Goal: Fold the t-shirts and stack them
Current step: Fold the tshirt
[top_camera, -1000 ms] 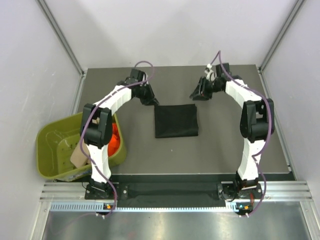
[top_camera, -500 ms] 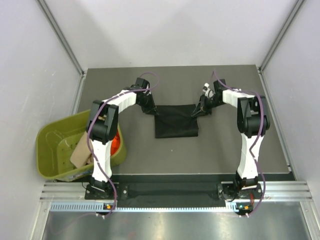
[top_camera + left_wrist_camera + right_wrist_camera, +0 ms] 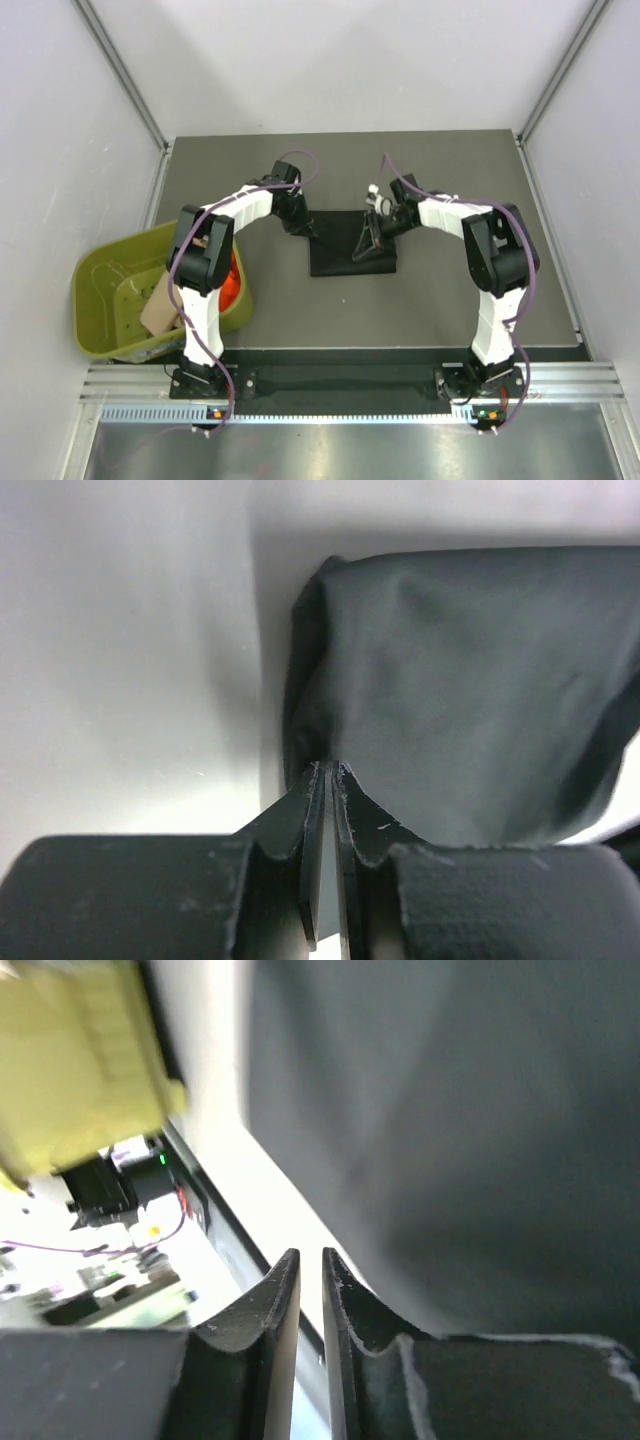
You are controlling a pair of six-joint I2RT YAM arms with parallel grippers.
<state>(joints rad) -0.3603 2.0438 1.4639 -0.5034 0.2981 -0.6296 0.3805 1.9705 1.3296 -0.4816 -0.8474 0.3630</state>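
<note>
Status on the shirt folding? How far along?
Done: black shirt lies folded into a rectangle on the table. In hand: left pincer pinches its far left corner; right pincer is above the middle of the shirt, empty. Left: orange shirt and beige shirt sit in the green tub; no stack.

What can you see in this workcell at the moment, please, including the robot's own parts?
black t-shirt: one, black, folded, middle of the table, lying flat
orange-red t-shirt: one, orange-red, right end of the tub
beige t-shirt: one, beige, in the tub beside the orange-red one
tub: one, olive-green, at the table's near left edge
table: one, dark grey, centre
left arm: one, white and black, reaching to the shirt's far left corner
right arm: one, white and black, reaching over the shirt's middle
left gripper: one, black, shut on the shirt's corner
right gripper: one, black, nearly shut and empty, above the shirt
</note>
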